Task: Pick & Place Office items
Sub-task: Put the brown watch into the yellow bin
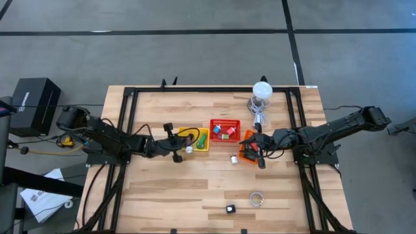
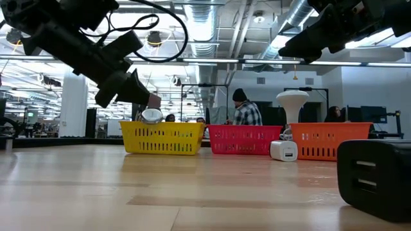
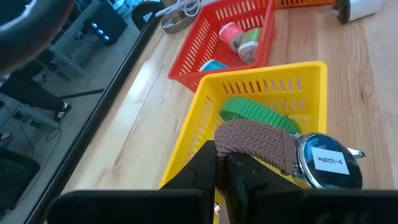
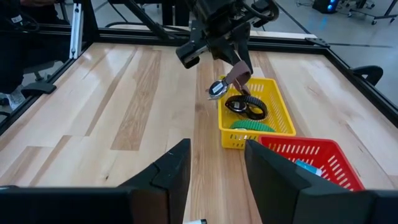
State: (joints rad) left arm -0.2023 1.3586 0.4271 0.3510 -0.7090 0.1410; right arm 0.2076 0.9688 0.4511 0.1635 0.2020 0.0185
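Observation:
My left gripper (image 1: 179, 149) is shut on a watch with a brown braided strap (image 3: 255, 143) and a silver face (image 3: 326, 163). It holds the watch over the left end of the yellow basket (image 1: 197, 139). In that basket lie a green band (image 3: 258, 112) and a black watch (image 4: 245, 107). The red basket (image 1: 225, 130) holds a few small items. My right gripper (image 4: 214, 168) is open with nothing between its fingers, by the orange basket (image 1: 249, 149). A white charger (image 1: 233, 158), a ring (image 1: 257, 198) and a small black item (image 1: 230, 208) lie on the table. My left gripper pinches the brown strap (image 3: 231, 148) between its two fingers, near the strap's free end. The fingers come slanting down from the table's left side. The strap runs down from them to the silver face (image 4: 216, 88), which hangs lowest, just above the yellow basket's rim (image 2: 160, 124).
A white-topped object with a coiled cable (image 1: 261, 94) stands at the table's far side. The three baskets sit in a row across the middle. Black frame rails (image 1: 123, 130) run along the table's sides. Bare wood lies at the near left. People show in the room behind.

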